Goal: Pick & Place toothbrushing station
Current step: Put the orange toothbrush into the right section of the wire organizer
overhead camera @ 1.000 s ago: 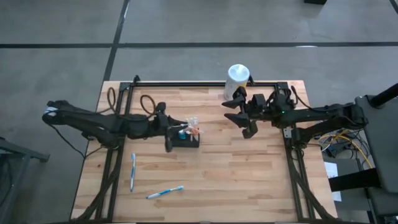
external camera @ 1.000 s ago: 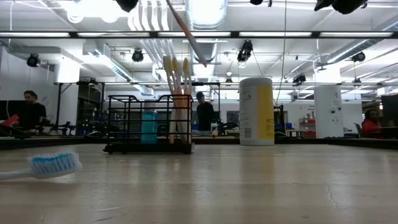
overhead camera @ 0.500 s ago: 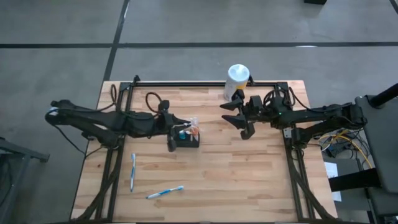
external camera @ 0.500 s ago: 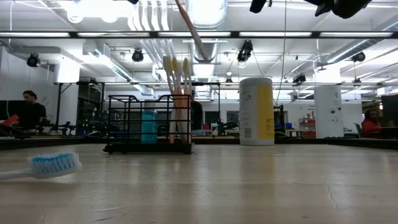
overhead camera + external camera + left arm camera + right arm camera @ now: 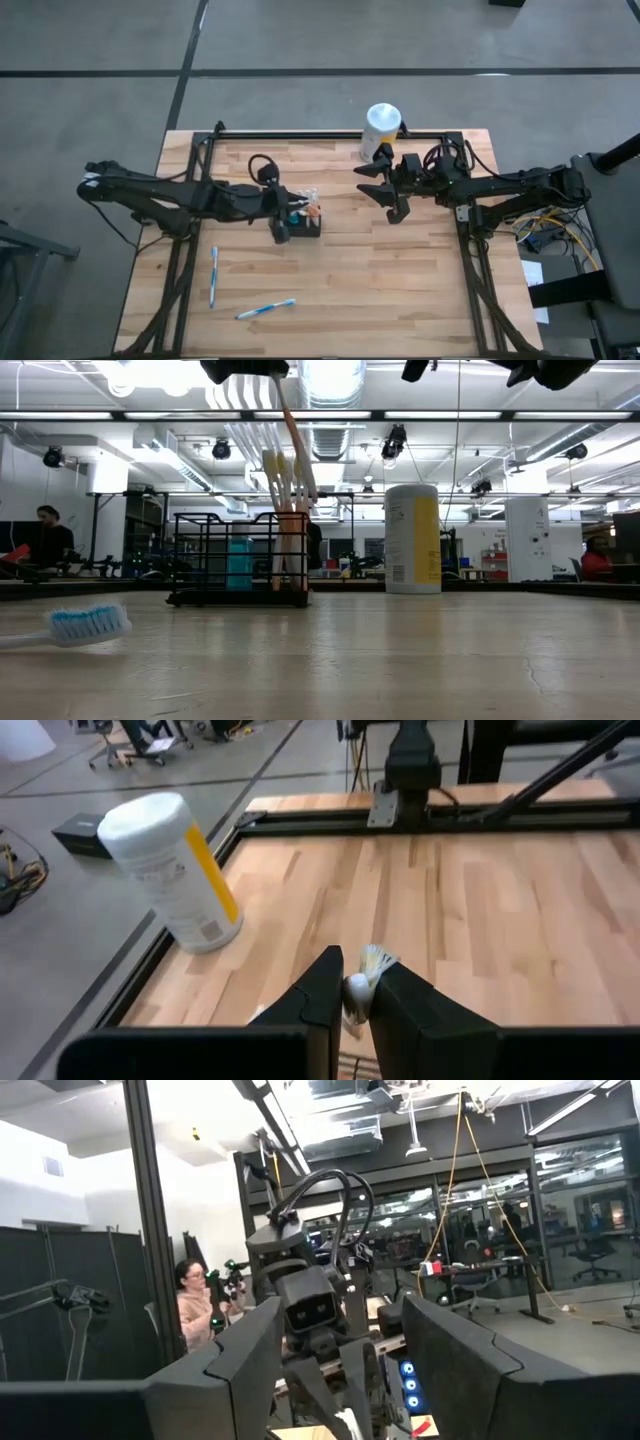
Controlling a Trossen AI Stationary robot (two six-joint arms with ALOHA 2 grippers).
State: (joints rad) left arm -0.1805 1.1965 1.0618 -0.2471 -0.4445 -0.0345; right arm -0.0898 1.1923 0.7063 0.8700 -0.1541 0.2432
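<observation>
The basket (image 5: 300, 226), a small black rectangular wire-mesh box with low walls, stood on the pale wood-plank table (image 5: 400, 280) left of centre. In the low view its thin bars formed an open grid (image 5: 240, 558), with several slim toothbrushes upright at its right end and a teal item inside.

The left gripper (image 5: 287, 212) was directly above the basket. Its 2 dark, flat-sided fingers were pinched on a toothbrush (image 5: 295, 445), a thin orange-pink handle that slanted down toward the basket. In the left wrist view the fingers (image 5: 322, 992) were pressed on the handle, with the pale bristle tuft (image 5: 376, 961) just beyond the tips.

The right gripper (image 5: 385, 190) hung above the table to the right of the basket and apart from it, with its angular black fingers partly open and nothing between them.

A canister (image 5: 381, 130), cylindrical and white with a yellow label band, stood at the table's far edge, near the right gripper.

2 further toothbrushes lay flat near the table's front left: 1 with a white and blue handle (image 5: 213, 274) and 1 with blue bristles (image 5: 266, 309).
</observation>
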